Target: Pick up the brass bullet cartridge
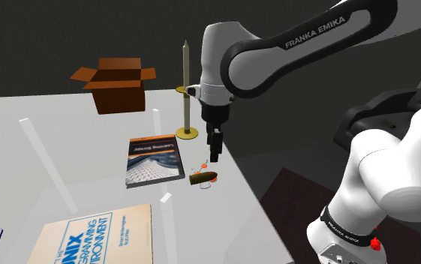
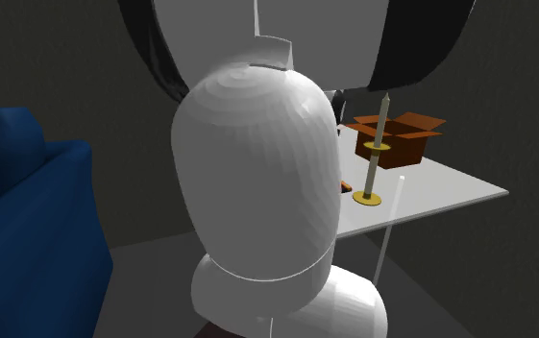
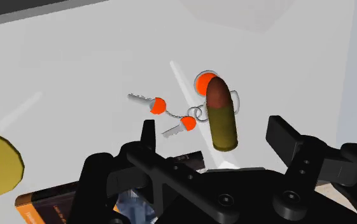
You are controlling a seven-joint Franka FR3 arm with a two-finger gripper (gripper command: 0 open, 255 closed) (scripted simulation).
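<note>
Cartridge lies on its side at centre of shoulder view, near table edge, just beside book. Your gripper hangs above it, fingers spread, gripping nothing. Likely light, stiff, smooth, apt to roll: pinch across casing middle. Keys' ring partly hidden under cartridge.

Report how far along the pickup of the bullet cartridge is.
Done: the open jaws hang just above the bullet cartridge, which shows between them in the wrist view. In hand: nothing is gripped yet; the cartridge lies flat on the table beside some orange-headed keys. Left: lower the jaws around it, shut them on it and lift.
</note>
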